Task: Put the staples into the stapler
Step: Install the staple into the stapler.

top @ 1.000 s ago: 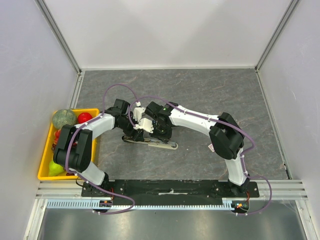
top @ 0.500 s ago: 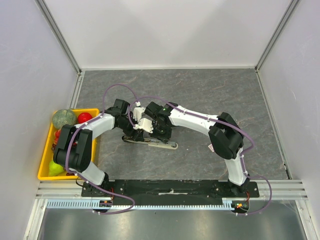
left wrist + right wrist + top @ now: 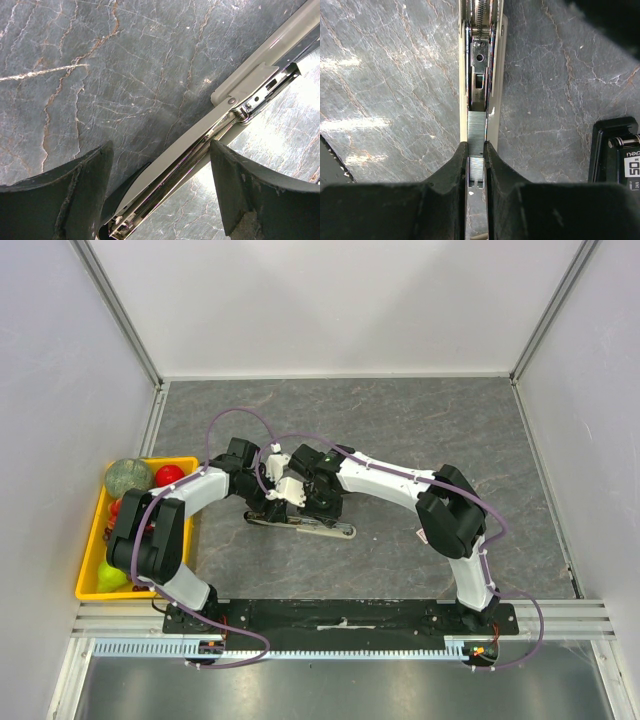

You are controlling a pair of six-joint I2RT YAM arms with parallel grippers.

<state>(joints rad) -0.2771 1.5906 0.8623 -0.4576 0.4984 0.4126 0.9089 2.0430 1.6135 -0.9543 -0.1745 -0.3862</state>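
Note:
The stapler lies opened flat on the grey table, its metal channel facing up. In the right wrist view a grey strip of staples sits in that channel, and my right gripper is shut on the strip's near end. My left gripper stands open over the stapler's spring rail, one finger on each side and neither touching it. From above, the left gripper is over the stapler's left half and the right gripper over its right half.
A yellow bin with fruit stands at the left edge of the table. A black block with a white label shows at the right edge of the right wrist view. Grey walls close the table in.

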